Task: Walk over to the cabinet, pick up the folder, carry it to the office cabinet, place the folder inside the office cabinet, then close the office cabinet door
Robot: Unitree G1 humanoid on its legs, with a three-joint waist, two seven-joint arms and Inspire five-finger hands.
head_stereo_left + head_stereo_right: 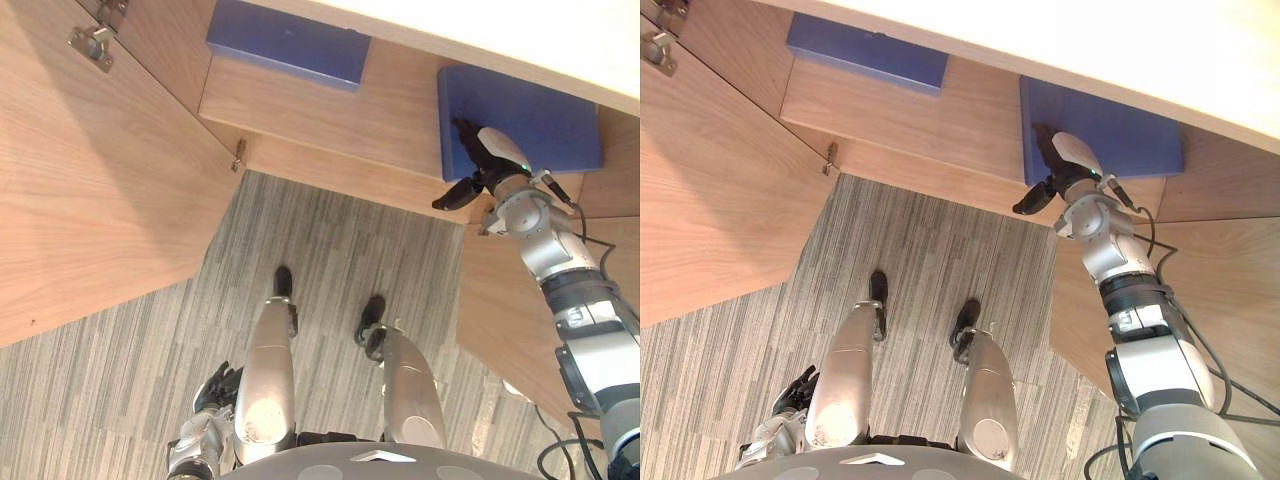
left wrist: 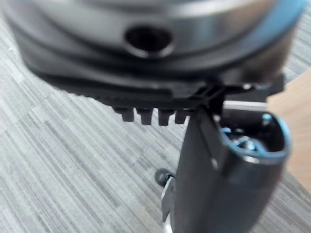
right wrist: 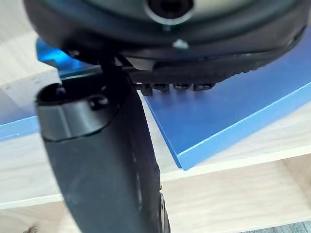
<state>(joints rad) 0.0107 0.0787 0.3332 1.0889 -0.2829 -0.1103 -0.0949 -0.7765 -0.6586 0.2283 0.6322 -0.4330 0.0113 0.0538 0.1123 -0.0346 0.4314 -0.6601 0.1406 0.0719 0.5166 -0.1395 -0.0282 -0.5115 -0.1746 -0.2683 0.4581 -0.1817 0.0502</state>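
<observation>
Two blue folders lie on the wooden shelf of the open cabinet. One folder lies at the left. The other folder lies at the right, its corner jutting over the shelf edge. My right hand reaches up to this right folder: the dark fingers rest flat on its near left part, and the thumb sticks out sideways, off the folder. My left hand hangs low beside my left leg, fingers relaxed and holding nothing.
The cabinet's left door stands swung open at my left, with a metal hinge near its top. The right door stands open under my right arm. A pale cabinet top overhangs the shelf. Grey striped carpet lies below.
</observation>
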